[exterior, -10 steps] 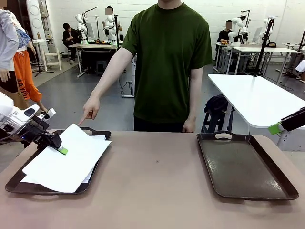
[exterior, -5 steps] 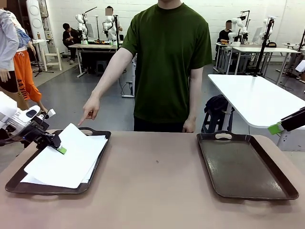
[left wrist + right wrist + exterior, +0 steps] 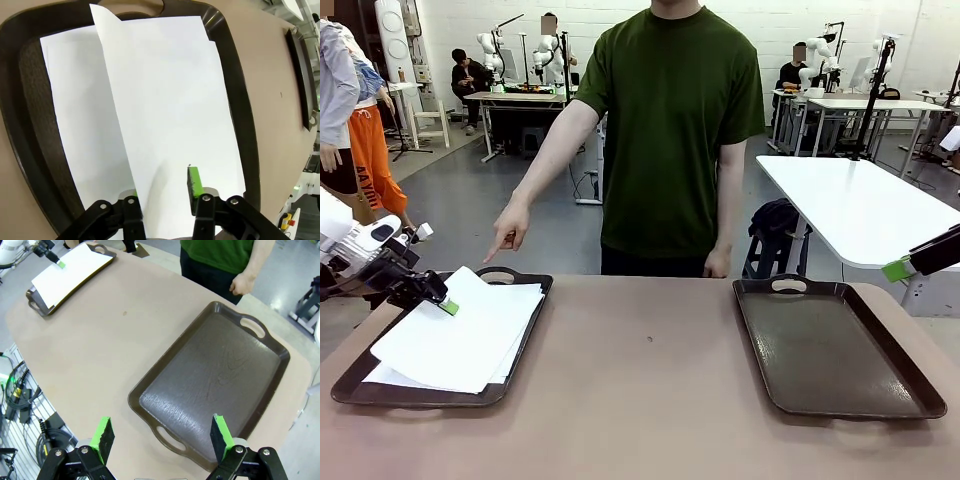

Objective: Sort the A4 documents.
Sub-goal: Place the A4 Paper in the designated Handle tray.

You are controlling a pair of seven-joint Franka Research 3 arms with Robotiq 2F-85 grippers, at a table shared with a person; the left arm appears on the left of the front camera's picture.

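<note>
Here, two trays (image 3: pixel 440 385) (image 3: pixel 840 350), several stacked A4 documents (image 3: pixel 460 335), one pointing hand (image 3: pixel 508 232)

The left arm enters low from the left side, its wrist angled downward and toward the middle. The left gripper (image 3: pixel 438 300) has its jaws partly parted; in the left wrist view one green pad (image 3: pixel 194 181) lies exposed on top, while the opposite finger is mostly hidden. Nothing is clamped.

The right gripper (image 3: pixel 162 436) hangs high with jaws spread wide and nothing between them; in the front view its green-tipped end shows at the right edge.

The person's pointing hand (image 3: pixel 508 232) is extended downward, index finger out. The other hand (image 3: pixel 717 263) hangs at the side.
</note>
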